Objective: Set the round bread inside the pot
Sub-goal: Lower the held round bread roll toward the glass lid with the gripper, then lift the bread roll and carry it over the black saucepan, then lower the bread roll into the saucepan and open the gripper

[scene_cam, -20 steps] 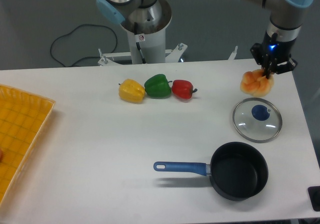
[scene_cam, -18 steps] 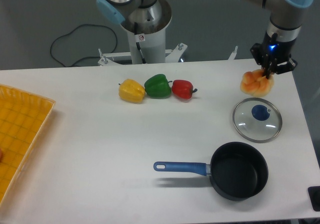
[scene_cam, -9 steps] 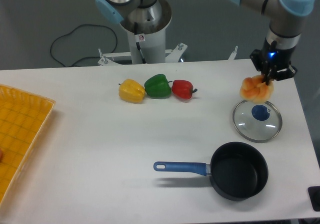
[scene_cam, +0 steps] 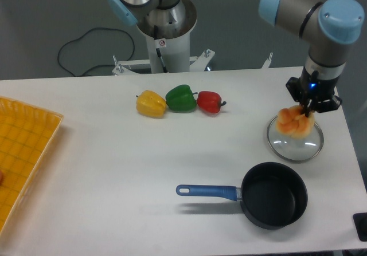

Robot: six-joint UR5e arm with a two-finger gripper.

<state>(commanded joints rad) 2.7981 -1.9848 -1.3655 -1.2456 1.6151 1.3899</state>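
The round bread (scene_cam: 295,122) is a lumpy golden-orange bun held in the air above the glass lid at the right of the table. My gripper (scene_cam: 310,108) is shut on its top, pointing straight down. The pot (scene_cam: 274,195), a black saucepan with a blue handle (scene_cam: 207,191) pointing left, stands near the front edge, below and slightly left of the bread. Its dark inside holds nothing.
A round glass lid (scene_cam: 295,140) lies under the bread, its knob hidden by the bun. A yellow pepper (scene_cam: 151,104), a green pepper (scene_cam: 181,98) and a red pepper (scene_cam: 209,102) lie in a row at the back. A yellow tray (scene_cam: 20,153) sits at the left edge.
The gripper has carried the bread off its spot near the back right edge and toward the front, so it now hangs over the glass lid.
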